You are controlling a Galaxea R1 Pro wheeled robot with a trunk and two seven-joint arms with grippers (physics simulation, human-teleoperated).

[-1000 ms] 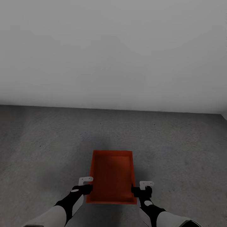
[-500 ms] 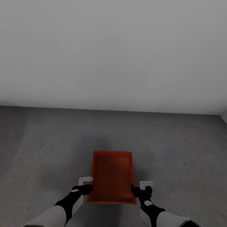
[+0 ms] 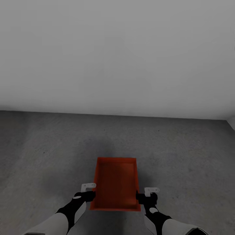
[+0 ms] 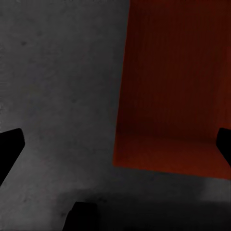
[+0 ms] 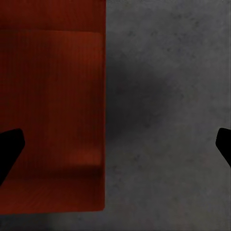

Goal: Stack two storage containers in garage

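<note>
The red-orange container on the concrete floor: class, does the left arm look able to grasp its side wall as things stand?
Probably yes. The left gripper hangs open beside the container, one finger over each side of its wall, nothing between.

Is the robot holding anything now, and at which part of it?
Probably nothing. Both end effectors, left and right, are open astride the long side walls of the storage container, which seems to lie on the floor.

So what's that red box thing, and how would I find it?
Start at the plain white wall and come down to the mottled grey concrete floor. Near the front, between the left tool and right tool, sits a red-orange rectangular open-top bin with low straight walls. It is the one bright colour in all that grey.
</note>
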